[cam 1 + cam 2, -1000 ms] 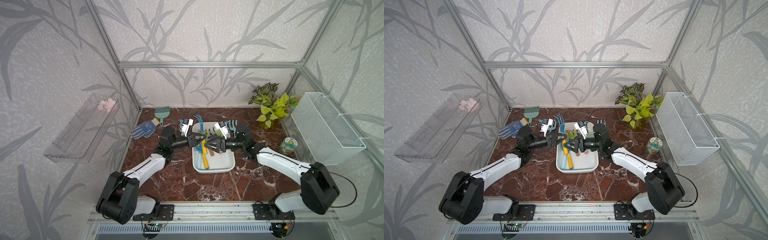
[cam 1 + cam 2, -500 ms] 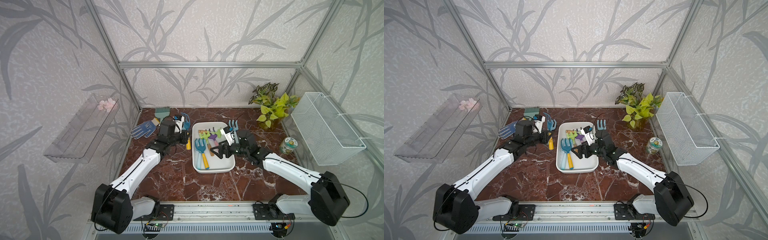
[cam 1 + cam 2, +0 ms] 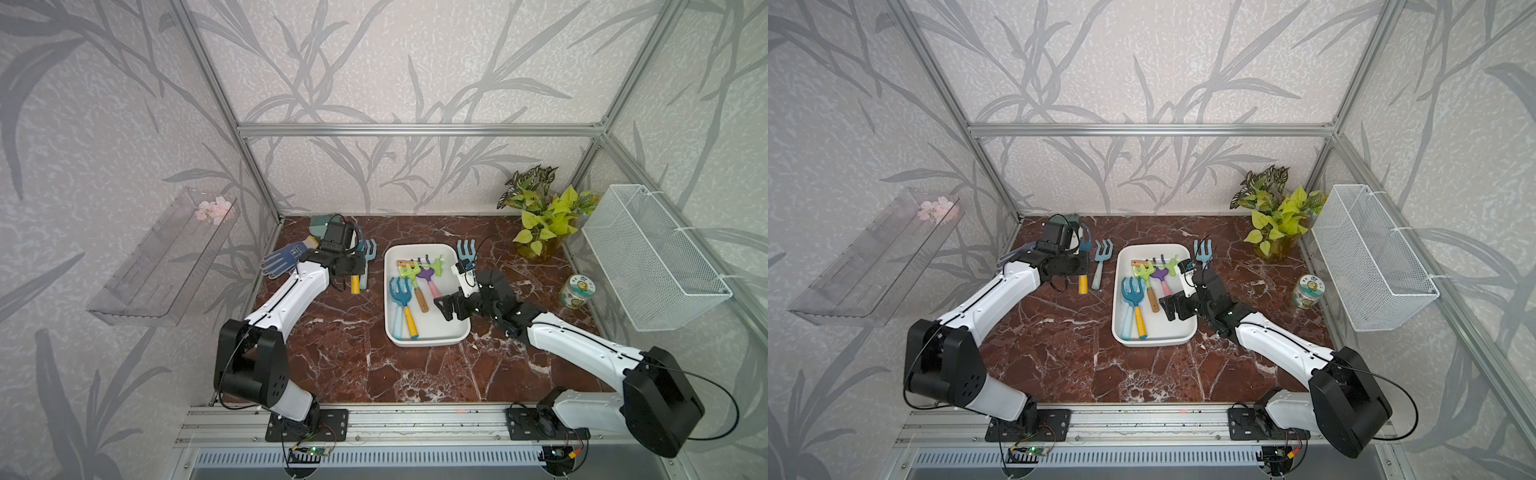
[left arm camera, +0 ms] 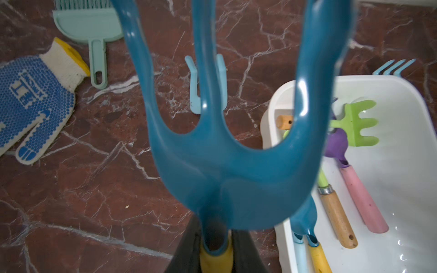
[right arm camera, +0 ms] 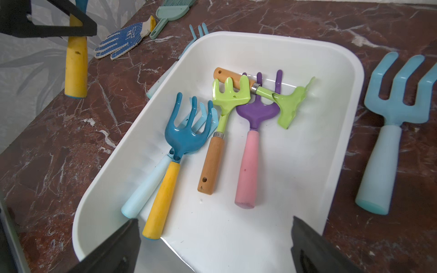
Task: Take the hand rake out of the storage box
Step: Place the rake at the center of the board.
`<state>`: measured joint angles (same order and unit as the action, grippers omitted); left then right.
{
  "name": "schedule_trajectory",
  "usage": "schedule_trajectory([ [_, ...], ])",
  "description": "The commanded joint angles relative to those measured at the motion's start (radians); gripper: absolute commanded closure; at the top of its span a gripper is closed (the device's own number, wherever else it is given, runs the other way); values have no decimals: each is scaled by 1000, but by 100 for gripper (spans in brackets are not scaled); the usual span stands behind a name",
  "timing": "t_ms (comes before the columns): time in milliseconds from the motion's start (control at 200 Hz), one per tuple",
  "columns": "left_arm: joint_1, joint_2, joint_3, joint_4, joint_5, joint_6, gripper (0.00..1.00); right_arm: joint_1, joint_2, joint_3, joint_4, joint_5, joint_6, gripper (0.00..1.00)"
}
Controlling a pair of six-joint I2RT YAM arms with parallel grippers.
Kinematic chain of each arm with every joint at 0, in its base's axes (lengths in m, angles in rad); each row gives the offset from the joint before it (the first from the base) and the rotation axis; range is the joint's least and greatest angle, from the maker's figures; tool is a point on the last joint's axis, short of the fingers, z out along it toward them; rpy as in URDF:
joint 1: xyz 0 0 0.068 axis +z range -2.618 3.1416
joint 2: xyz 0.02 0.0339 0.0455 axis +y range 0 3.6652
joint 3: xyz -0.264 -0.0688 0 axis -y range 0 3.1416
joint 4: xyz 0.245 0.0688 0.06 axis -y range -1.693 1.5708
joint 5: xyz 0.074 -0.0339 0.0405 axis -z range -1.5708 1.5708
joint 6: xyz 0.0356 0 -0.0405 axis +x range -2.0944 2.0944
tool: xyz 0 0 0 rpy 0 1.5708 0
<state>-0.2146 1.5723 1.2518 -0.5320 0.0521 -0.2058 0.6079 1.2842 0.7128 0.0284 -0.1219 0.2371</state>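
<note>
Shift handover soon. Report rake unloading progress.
Done: two light-blue plastic rakes lie on the table, either side of the shallow white plastic storage box. In hand: the left gripper is shut on a dark-blue, yellow-handled rake outside the box. Left: five rakes inside; the open right gripper hangs above it.
</note>
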Motion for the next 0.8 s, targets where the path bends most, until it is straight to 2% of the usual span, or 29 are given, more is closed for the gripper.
schedule_trajectory([
  [0, 30, 61, 98, -107, -19, 45, 95, 5, -19, -3, 0, 36, -8, 1],
  [250, 67, 302, 338, -277, -70, 137, 95, 4, -42, -21, 18, 22, -10, 1],
  [560, 83, 499, 460, -291, -88, 172, 95, 5, -37, -19, 19, 5, -13, 1],
  [795, 109, 595, 523, -300, -77, 177, 95, 5, -25, -11, 16, -4, -13, 1],
])
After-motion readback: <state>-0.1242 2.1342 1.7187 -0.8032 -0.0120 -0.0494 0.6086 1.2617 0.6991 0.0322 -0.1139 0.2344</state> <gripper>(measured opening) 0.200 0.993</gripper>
